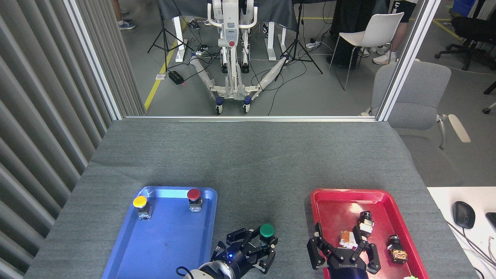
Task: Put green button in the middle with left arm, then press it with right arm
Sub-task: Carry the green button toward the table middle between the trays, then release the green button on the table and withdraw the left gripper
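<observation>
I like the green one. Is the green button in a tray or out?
Out. The green button sits between the trays, inside the opening left pincer.
</observation>
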Robot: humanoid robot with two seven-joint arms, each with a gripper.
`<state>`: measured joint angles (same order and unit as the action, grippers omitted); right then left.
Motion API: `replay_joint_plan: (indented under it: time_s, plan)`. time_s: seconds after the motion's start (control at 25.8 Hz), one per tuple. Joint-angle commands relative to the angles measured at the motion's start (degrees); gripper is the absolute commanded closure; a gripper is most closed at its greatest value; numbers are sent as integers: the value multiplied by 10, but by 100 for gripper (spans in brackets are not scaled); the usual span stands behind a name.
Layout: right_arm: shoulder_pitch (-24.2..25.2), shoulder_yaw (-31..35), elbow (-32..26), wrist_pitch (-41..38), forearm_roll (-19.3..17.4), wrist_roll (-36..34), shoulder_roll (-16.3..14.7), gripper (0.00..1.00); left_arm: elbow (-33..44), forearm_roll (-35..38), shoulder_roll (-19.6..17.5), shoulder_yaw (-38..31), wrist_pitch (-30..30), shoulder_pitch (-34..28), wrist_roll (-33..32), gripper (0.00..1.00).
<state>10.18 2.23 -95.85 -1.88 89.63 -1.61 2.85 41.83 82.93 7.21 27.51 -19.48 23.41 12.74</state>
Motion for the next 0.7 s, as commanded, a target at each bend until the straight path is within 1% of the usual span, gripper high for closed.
replay_joint_plan:
  time_s: [0.0,0.12,0.15,0.19,0.23,0.31,0.39,0.46,0.5,0.58,0.66]
  plan:
    - [-1,0,0,5,0,0,1,0,57,2,-6,0,1,-22,0,1]
    - [-1,0,1,6,0,1,1,0,124,4,-11,-2,4,-51,0,1]
    - [-1,0,1,6,0,1,1,0,148,3,-18,-4,9,-62,-1,1]
    - [-1,-1,1,6,0,1,0,0,178,1,-28,-7,25,-75,-2,1]
    - [-1,-1,1,6,0,1,0,0,214,1,-45,-9,53,-92,-3,1]
    - [-1,-1,2,6,0,1,0,0,297,0,-82,-20,141,-141,-4,1]
    - [-1,-2,3,6,1,1,0,0,356,0,-114,-40,217,-191,1,1]
    - [-1,-3,3,5,2,1,0,0,410,0,-144,-77,284,-241,2,1]
    - [-1,-3,4,5,3,1,0,1,434,0,-148,-103,312,-268,2,1]
    - [-2,-6,5,3,4,1,-1,2,476,0,-148,-145,339,-310,2,1]
    - [-1,-6,6,-1,4,0,-2,11,499,0,-149,-157,340,-324,1,1]
